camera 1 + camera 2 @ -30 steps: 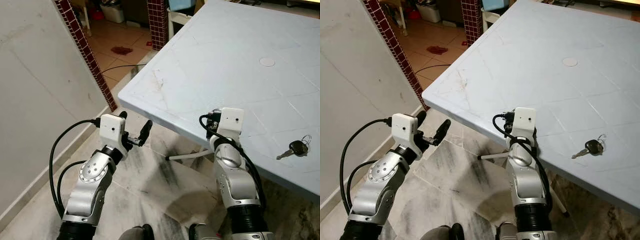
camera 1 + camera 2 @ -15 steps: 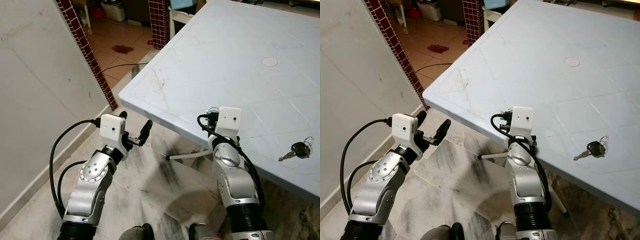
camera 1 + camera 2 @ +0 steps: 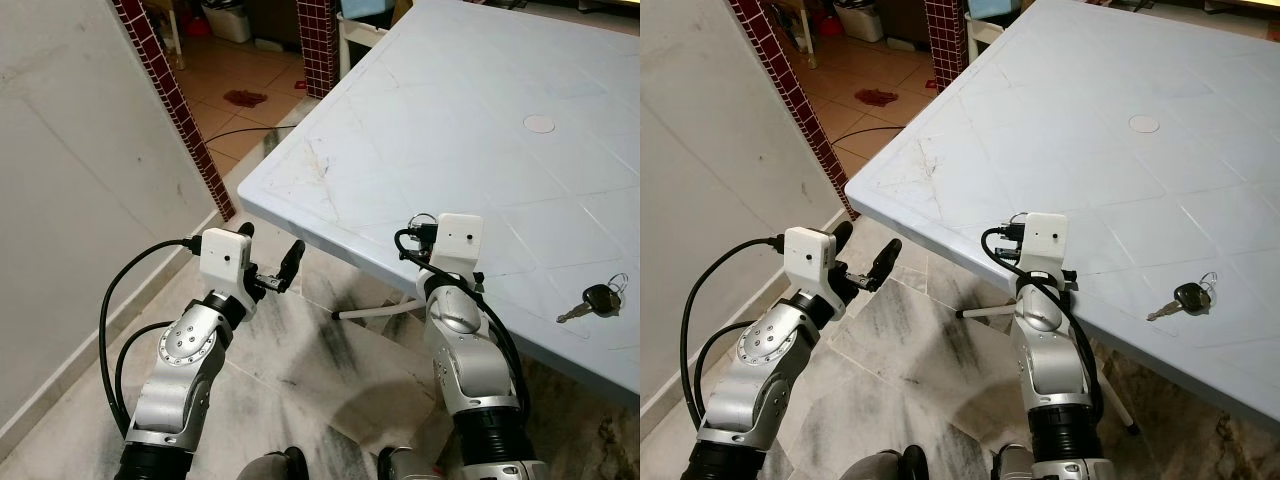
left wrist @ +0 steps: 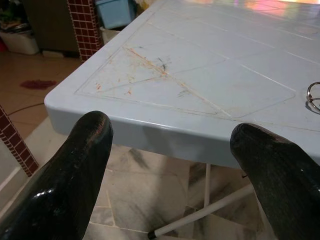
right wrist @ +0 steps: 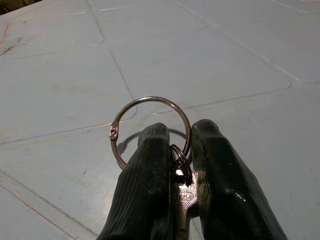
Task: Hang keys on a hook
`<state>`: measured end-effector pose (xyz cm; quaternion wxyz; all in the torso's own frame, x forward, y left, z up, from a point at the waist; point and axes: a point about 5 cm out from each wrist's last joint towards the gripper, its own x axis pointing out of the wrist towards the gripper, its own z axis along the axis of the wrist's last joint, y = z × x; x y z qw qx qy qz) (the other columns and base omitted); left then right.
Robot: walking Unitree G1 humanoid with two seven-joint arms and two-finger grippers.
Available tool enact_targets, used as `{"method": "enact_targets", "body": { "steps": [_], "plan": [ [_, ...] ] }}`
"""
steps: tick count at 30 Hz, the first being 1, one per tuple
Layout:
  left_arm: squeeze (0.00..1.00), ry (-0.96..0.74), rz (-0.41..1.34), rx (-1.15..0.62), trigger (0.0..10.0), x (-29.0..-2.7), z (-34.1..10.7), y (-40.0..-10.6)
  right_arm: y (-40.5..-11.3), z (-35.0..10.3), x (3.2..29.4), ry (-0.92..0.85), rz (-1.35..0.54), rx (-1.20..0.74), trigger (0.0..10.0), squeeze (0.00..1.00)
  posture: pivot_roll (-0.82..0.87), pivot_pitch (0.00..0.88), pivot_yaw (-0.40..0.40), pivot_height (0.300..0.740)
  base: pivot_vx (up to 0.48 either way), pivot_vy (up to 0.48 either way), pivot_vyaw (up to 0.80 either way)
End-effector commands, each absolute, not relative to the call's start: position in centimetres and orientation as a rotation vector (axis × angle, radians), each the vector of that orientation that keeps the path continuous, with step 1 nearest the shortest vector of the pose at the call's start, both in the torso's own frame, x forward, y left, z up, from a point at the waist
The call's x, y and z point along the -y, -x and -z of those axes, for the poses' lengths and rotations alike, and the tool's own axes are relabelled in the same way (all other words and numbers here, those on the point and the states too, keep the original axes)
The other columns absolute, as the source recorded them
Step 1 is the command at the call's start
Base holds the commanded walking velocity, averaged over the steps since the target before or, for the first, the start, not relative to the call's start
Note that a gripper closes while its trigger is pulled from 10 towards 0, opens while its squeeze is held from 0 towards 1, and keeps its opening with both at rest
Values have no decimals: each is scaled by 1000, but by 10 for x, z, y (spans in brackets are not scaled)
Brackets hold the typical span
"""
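Just past table edge (image 3: 300, 235), right tool (image 5: 174, 150)

A silver key (image 5: 183, 205) on a small split ring, linked to a large silver hinged ring (image 5: 150, 127), is pinched between the right end effector's (image 5: 175, 150) two black fingers, the large ring held out just above the pale blue bench (image 5: 200, 55). A second, black-headed key (image 3: 1185, 297) with its own ring lies flat near the bench's edge.

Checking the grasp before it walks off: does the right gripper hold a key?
Yes: in the right wrist view the right gripper is closed on a key, its ring sticking out ahead.
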<state>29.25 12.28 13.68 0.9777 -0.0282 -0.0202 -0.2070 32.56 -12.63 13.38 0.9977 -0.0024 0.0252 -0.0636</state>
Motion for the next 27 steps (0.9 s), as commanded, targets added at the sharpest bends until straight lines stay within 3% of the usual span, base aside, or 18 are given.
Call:
{"method": "enact_targets", "body": {
  "steps": [1,13,27],
  "plan": [
    [0,43,405,36,10000,-125,-135,-292,-321,-112,125,7,122,-149,0,0,-41,173,112,740,0,0,0],
    [0,43,394,50,10000,-124,-136,-294,-320,-168,131,170,171,219,0,0,-50,175,114,740,0,0,0],
    [0,32,386,69,10000,-126,-140,-297,-318,-206,139,328,266,453,0,0,-50,167,130,740,0,0,0]
  ]
}}
